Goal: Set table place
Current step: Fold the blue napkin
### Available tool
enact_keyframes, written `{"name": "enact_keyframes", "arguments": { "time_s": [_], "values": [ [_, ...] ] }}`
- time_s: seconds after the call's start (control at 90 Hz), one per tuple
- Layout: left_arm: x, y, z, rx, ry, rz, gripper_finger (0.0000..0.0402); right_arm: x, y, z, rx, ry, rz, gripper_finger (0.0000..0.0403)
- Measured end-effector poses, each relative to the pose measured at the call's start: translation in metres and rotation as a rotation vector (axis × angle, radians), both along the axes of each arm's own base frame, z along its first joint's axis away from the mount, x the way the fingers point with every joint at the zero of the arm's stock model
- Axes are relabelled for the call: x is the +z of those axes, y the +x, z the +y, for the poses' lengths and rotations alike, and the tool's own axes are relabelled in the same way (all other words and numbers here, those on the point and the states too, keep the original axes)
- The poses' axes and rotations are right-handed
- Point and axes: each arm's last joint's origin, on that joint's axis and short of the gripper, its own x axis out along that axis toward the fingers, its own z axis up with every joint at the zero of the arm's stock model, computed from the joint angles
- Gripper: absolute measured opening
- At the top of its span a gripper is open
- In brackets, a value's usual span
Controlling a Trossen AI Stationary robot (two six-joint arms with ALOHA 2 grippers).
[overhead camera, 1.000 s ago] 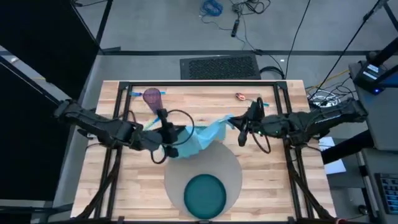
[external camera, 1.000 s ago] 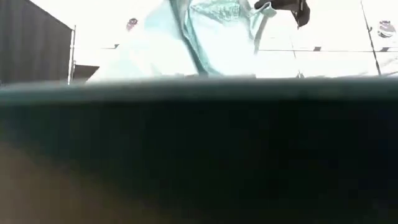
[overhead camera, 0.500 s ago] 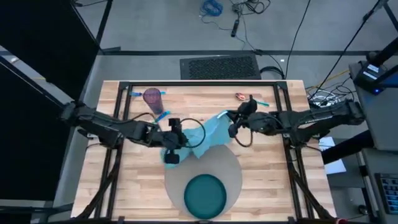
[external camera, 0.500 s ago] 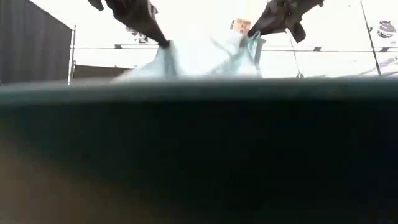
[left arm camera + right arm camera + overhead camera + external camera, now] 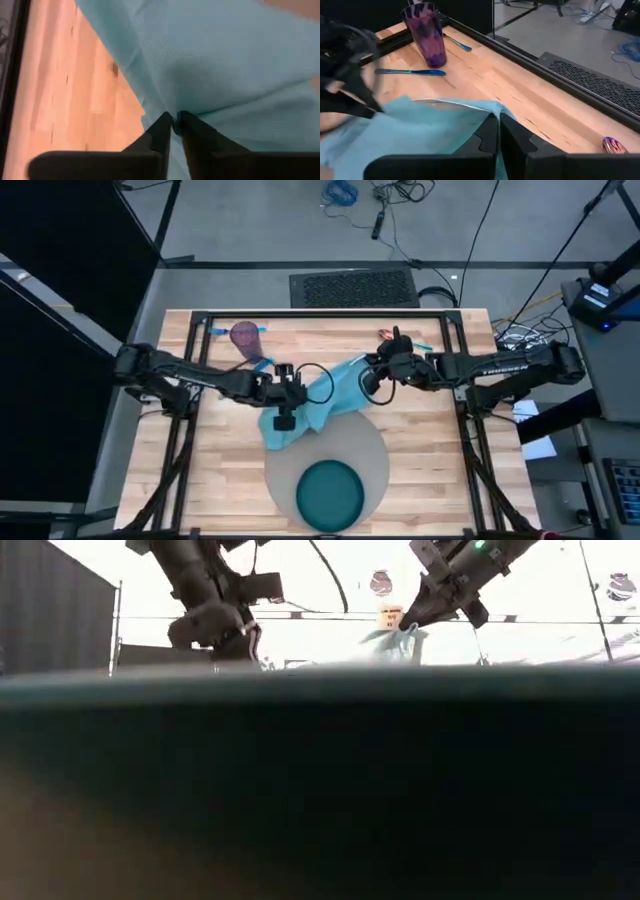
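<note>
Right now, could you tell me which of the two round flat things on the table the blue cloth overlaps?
The large grey round placemat: the light blue cloth napkin overlaps its far edge. The dark teal plate lies clear of it.

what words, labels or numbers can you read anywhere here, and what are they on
White lettering on the right arm in the high view: too small to read.
Small label with print behind the right pincer in the low view: too blurred to read.
Nothing printed shows on the light blue napkin, purple cup, teal plate or table.
</note>
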Motion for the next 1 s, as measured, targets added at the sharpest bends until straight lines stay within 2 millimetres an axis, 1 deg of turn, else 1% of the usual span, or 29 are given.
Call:
{"name": "enact_keyframes", "arguments": {
  "time_s": [0.167,0.256,0.322,0.378,0.433,0.5,0.6,0.733,0.789,0.922,1.0],
  "values": [
    [-0.018,0.007,0.007,0.091,0.025,0.045,0.0142,-0.004,-0.003,-0.008,-0.032,0.029,0.037,0.0],
    [-0.02,0.008,0.011,0.109,0.09,0.07,0.0162,-0.008,-0.006,-0.016,-0.058,0.057,0.072,0.0],
    [-0.014,0.01,0.013,0.11,0.166,0.064,0.0165,-0.009,-0.009,-0.021,-0.083,0.063,0.092,0.0],
    [-0.001,0.011,0.011,0.093,0.214,0.029,0.0166,-0.01,-0.01,-0.024,-0.099,0.064,0.103,0.0],
    [0.013,0.01,0.009,0.08,0.217,-0.012,0.0166,-0.01,-0.01,-0.026,-0.108,0.065,0.105,0.0],
    [0.032,0.011,0.007,0.058,0.162,-0.096,0.0167,-0.011,-0.011,-0.027,-0.112,0.065,0.112,0.0],
    [0.046,0.008,0.002,0.004,0.038,-0.14,0.0167,-0.011,-0.011,-0.027,-0.109,0.063,0.116,0.0],
    [0.054,0.009,-0.008,-0.015,-0.164,-0.221,0.0167,-0.011,-0.011,-0.027,-0.108,0.062,0.121,0.0],
    [0.056,0.01,-0.017,-0.039,-0.197,-0.242,0.0167,-0.012,-0.012,-0.027,-0.11,0.063,0.13,0.0],
    [0.044,0.02,-0.045,-0.11,-0.204,-0.259,0.0167,-0.013,-0.015,-0.032,-0.133,0.07,0.153,0.0],
    [0.036,0.027,-0.057,-0.074,-0.222,-0.297,0.0167,-0.014,-0.016,-0.035,-0.147,0.075,0.16,0.0]
  ]
}}
